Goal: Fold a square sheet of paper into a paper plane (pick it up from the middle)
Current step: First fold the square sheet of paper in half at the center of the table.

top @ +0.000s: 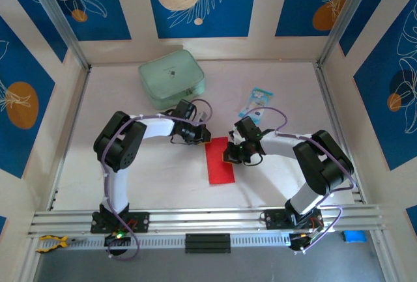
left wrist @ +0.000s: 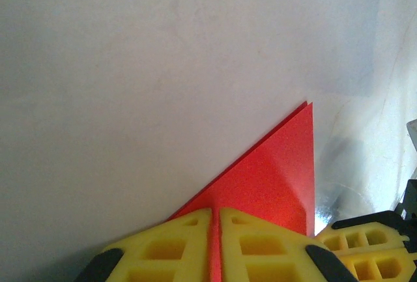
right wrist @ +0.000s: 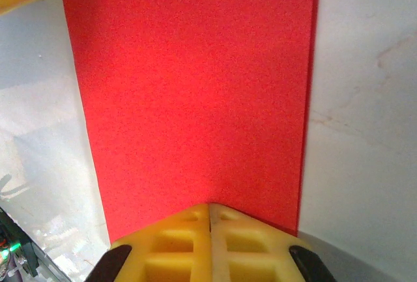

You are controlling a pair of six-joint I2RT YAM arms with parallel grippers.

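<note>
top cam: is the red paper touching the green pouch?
No: the red paper lies well apart from the green pouch, which sits farther back.

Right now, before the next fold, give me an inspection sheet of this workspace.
Surface: white table, faint smudges, nothing spilled.
Job's things: square sheet of paper, red, folded to a narrow strip, lying mid-table.
Clutter: green pouch and blue-white packet at the back, apart from the paper.
Grippers: left gripper slightly open at the paper's far corner; right gripper shut, tips at the paper's edge, cannot tell whether it grips.
Cables: purple cables run along both arms, none across the paper.
Surroundings: blue patterned wall panels; yellow-handled tool and small blue object by the front rail.
</note>
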